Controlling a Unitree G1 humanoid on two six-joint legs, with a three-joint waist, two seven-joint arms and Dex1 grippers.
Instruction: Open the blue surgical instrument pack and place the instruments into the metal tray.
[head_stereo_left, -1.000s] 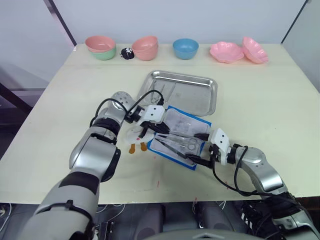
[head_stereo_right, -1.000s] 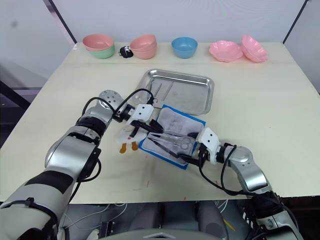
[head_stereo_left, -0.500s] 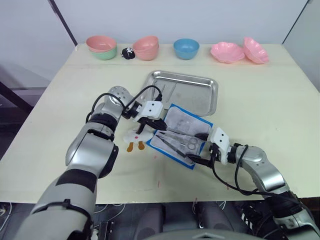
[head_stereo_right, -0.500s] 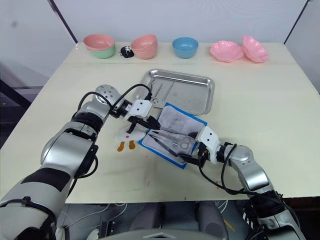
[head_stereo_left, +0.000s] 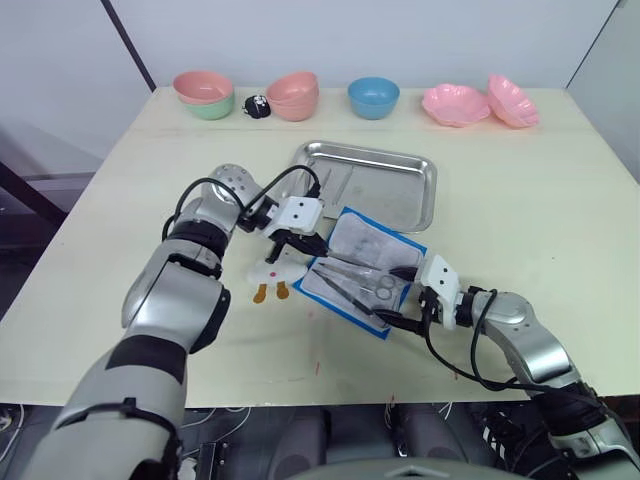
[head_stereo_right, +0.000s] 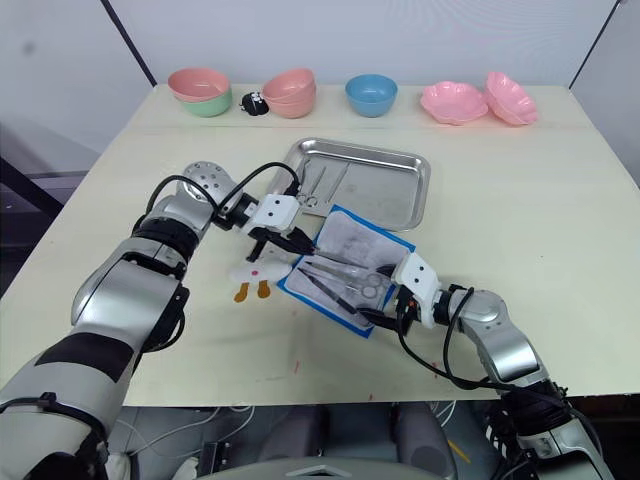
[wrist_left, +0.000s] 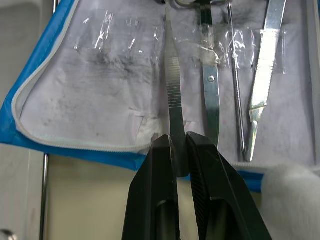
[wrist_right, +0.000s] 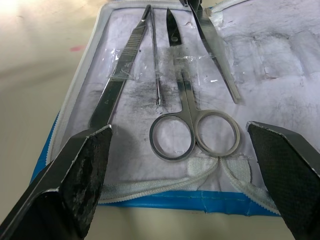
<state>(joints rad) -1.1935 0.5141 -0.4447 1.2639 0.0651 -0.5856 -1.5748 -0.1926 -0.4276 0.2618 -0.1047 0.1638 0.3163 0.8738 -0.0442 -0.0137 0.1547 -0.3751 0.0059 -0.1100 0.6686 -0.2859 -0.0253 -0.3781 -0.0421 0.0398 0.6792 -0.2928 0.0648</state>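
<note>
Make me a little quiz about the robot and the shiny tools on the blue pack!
1. True or false: the left end effector is shut on a pair of tweezers.
2. Which tool lies in front of the open right end effector: A) a spoon, B) ring-handled scissors, C) a hammer?
3. Fill in: the blue surgical instrument pack lies open beside the metal ____.

Key: 1 true; 2 B; 3 tray.

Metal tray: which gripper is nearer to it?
Left. The left gripper sits just below the metal tray, gripping tweezers; the right gripper waits at the blue pack's right edge.
</note>
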